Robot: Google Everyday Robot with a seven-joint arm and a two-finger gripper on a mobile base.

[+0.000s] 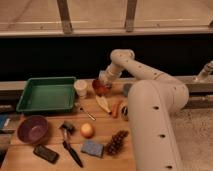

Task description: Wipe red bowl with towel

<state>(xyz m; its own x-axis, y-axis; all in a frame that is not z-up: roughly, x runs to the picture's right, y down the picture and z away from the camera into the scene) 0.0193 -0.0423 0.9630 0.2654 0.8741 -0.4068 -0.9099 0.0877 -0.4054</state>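
Observation:
A small red bowl (pixel 100 89) stands on the wooden table (pixel 102 125) at the back, right of a white cup (pixel 80 88). My gripper (pixel 103 79) is directly over the red bowl, at its rim or just inside it. The white arm (pixel 150 110) reaches to it from the lower right. Something pale is at the gripper's tip, but I cannot make out whether it is a towel. No towel shows anywhere else in view.
A green tray (pixel 22 102) sits at the back left. A purple bowl (pixel 32 129), black phone (pixel 45 153), brush (pixel 70 145), orange fruit (pixel 87 130), blue sponge (pixel 92 148), pine cone (pixel 116 142), banana (pixel 103 104) and carrot (pixel 117 107) lie on the table.

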